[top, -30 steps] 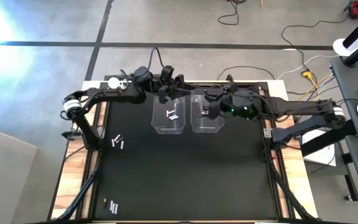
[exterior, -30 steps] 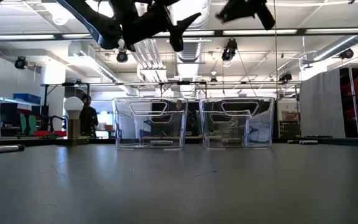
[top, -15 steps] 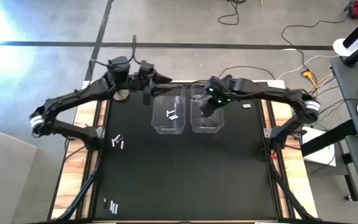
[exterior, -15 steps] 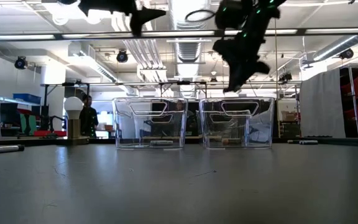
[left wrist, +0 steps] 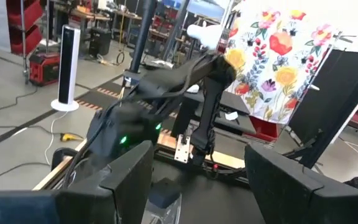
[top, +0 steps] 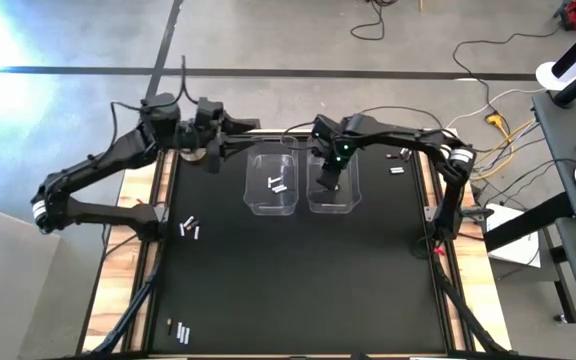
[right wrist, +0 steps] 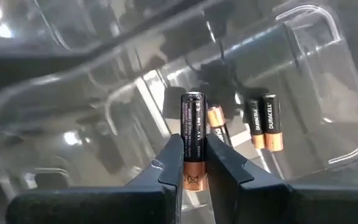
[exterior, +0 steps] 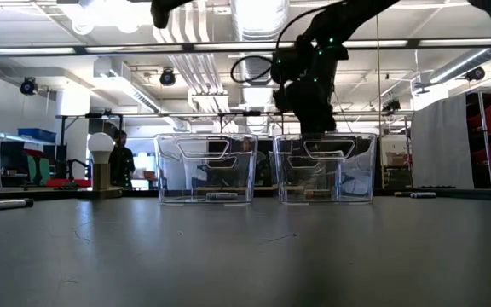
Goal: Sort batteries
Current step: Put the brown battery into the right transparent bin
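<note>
My right gripper [top: 330, 180] points down over the right clear bin [top: 335, 188], shut on a dark battery with a copper end [right wrist: 193, 134]. Three more dark batteries [right wrist: 263, 121] lie on that bin's floor. The left clear bin [top: 272, 183] holds silvery-white batteries [top: 278, 183]. Loose batteries lie on the black mat at the left [top: 190, 228], near the front left corner [top: 180, 331] and at the far right [top: 396, 170]. My left gripper [left wrist: 194, 180] is open, raised beyond the left bin's far left corner [top: 240, 125], holding nothing. My right gripper pinches the dark battery between its two fingers [right wrist: 171, 163] at the copper end [right wrist: 193, 176]. The battery lies along the fingers, its black end sticking out past the fingertips. The fingers come from above, and the battery is clear of the bin's floor.
The two bins stand side by side at the mat's far middle [exterior: 207, 168] [exterior: 325, 168]. A post with a white ball [exterior: 101, 162] stands at the far left, under my left arm. Wooden strips edge the mat [top: 118, 290]. Most of the mat's near half [top: 298, 290] is bare.
My right gripper has come down from high above toward the right bin and tipped to point downward, staying shut on the battery. My left gripper has drawn back from above the left bin toward the table's far left corner and risen.
</note>
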Tool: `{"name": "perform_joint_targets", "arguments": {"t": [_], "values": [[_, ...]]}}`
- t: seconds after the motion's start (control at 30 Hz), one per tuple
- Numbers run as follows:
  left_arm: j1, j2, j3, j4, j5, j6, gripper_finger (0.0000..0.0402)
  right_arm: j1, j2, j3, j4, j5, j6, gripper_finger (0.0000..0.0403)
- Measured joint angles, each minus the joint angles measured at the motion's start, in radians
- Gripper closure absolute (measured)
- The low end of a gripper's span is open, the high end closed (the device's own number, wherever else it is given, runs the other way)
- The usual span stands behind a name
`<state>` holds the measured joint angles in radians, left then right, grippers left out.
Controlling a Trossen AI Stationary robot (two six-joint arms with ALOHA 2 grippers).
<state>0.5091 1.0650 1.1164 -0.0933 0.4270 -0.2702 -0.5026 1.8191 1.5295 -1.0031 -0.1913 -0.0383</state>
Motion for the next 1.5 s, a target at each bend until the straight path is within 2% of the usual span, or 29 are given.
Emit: {"name": "perform_joint_targets", "arguments": {"t": [0.2, 0.5, 0.8, 1.13, 1.27, 1.5], "values": [[0.0, -0.041, 0.0, -0.007, 0.0, 0.005, 0.0171, -0.021, 0.062, 0.0, -0.016, 0.003, -0.157, 0.0364], [0.0, -0.032, 0.0, -0.014, -0.002, 0.042, 0.017, -0.022, 0.142, 0.0, -0.021, 0.017, -0.244, 0.0364], [0.0, -0.021, 0.0, -0.014, -0.003, 0.033, 0.017, -0.022, 0.198, 0.0, -0.017, 0.087, -0.232, 0.036], [0.0, -0.02, 0.0, -0.014, -0.04, 0.034, 0.017, -0.022, 0.198, 0.0, 0.006, 0.089, -0.229, 0.0347], [0.0, -0.02, 0.0, -0.013, -0.045, 0.041, 0.017, -0.021, 0.198, 0.0, 0.009, 0.105, -0.206, 0.0324], [0.0, -0.023, 0.0, -0.007, -0.047, 0.045, 0.017, -0.014, 0.125, 0.037, -0.082, 0.116, -0.124, 0.0245]]}}
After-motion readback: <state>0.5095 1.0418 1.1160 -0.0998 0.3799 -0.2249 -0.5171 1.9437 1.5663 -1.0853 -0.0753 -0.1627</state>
